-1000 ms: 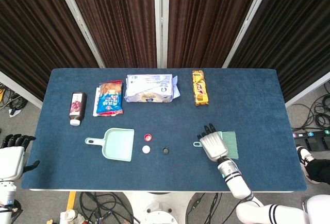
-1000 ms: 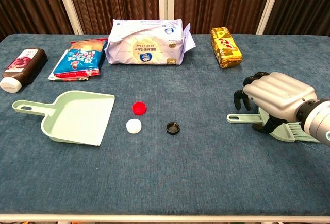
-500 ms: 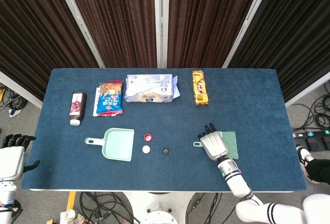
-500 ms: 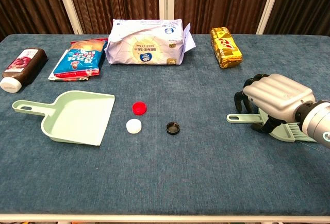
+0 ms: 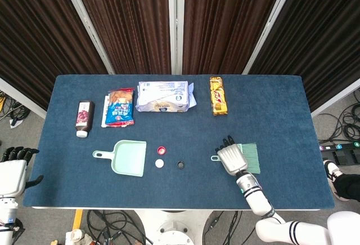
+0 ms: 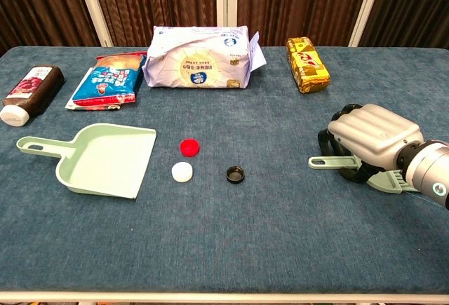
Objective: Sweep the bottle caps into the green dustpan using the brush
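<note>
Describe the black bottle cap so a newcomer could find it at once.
Start at the green dustpan on the blue table's near left. Three bottle caps lie just off its open edge, toward the right hand. The black cap is the one farthest from the dustpan, lying apart from the red cap and white cap, open side up.

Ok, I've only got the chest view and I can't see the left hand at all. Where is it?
Observer: The left hand is off the left end of the table, near the front corner. It holds nothing and its fingers are apart.
Operator: And which way do the brush's bristles point? The right hand covers them here.
Observer: In the head view the bristles of the brush stick out to the right of the right hand, away from the bottle caps. The handle loop points toward them.
</note>
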Controlling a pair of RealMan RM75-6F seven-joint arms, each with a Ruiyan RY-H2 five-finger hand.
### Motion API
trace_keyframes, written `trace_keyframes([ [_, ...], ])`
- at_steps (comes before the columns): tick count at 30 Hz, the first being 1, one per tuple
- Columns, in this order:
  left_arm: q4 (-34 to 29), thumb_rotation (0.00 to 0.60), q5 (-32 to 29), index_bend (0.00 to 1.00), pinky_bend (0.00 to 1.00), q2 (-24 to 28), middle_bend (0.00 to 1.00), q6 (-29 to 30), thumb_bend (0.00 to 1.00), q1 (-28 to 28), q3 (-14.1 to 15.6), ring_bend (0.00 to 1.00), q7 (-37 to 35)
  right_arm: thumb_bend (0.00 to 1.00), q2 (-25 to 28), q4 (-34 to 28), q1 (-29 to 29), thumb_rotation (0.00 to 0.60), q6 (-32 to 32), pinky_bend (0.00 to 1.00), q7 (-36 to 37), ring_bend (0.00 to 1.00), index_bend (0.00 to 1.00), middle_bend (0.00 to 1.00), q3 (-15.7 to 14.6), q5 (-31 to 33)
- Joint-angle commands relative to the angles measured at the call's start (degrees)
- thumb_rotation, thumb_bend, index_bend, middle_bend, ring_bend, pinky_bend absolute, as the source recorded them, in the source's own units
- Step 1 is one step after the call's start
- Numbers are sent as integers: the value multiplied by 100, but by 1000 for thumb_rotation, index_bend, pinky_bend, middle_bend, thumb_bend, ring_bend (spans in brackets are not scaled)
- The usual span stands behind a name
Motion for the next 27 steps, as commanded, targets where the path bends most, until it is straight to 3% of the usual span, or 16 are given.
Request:
trace_keyframes([
  [1, -6, 600, 10, 304, 149, 13, 279, -36, 106, -27, -5, 177, -15, 332, 1, 8, 2, 600, 12, 165, 20, 240, 563, 522, 7, -9],
  [8, -227, 600, 68, 304, 149, 192, 279, -377, 106, -362, -145, 177, 42, 414, 387, -417, 7, 600, 39, 192, 472, 297, 650, 589, 191, -51],
  [15, -496, 600, -6, 304, 155, 265, 279, -1300, 106, -1055, -321, 177, 114, 430, 1263, -1266, 59, 600, 58, 203, 1124, 308, 679, 610, 550, -124],
  [21, -540, 600, -670, 320, 163, 31, 289, -2223, 105, -1631, -482, 178, 463, 431, 1765, -1483, 116, 600, 210, 204, 1446, 308, 682, 613, 889, -129],
  [27, -619, 600, -1293, 359, 167, -354, 314, -2607, 126, -2066, -566, 189, 1147, 431, 2094, -1593, 186, 600, 147, 204, 1695, 308, 683, 613, 1070, 12],
])
